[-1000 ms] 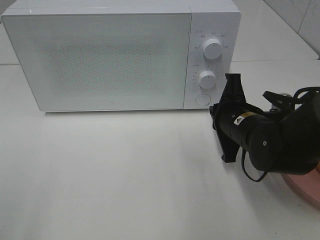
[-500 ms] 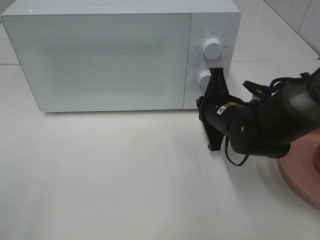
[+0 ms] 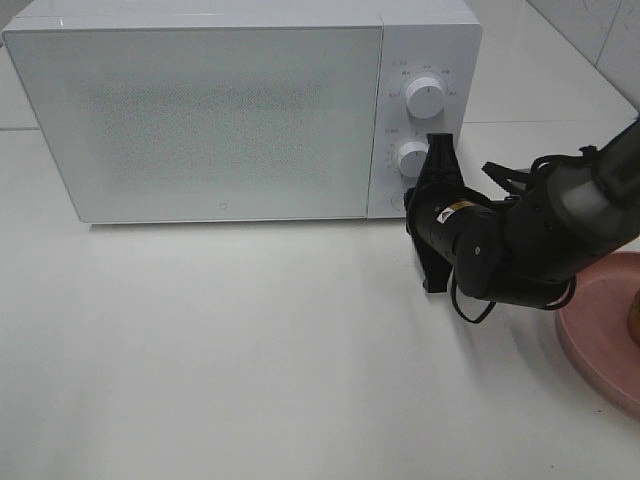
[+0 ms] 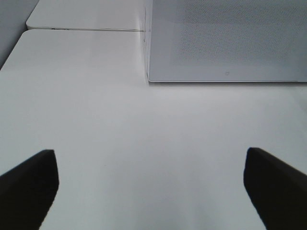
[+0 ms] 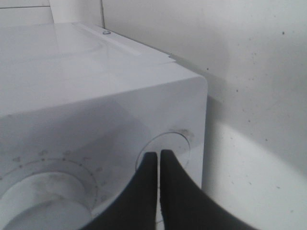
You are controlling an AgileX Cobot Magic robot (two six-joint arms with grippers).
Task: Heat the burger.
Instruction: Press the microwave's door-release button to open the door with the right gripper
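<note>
We see our right tool (image 5: 158, 154), fingers pressed together, with its tips at the microwave's (image 3: 200, 120) round button (image 5: 168, 141). The burger (image 3: 635, 320), a brown sliver at the frame edge, sits on the pink plate (image 3: 600, 330), well apart. Our left tool (image 4: 148, 152) hangs spread above the worktop (image 3: 250, 360).

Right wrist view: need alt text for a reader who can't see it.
The right pincer, shut, points its tips at the round button on the control panel of the white microwave, touching or nearly touching it. A dial sits beside the button.
</note>
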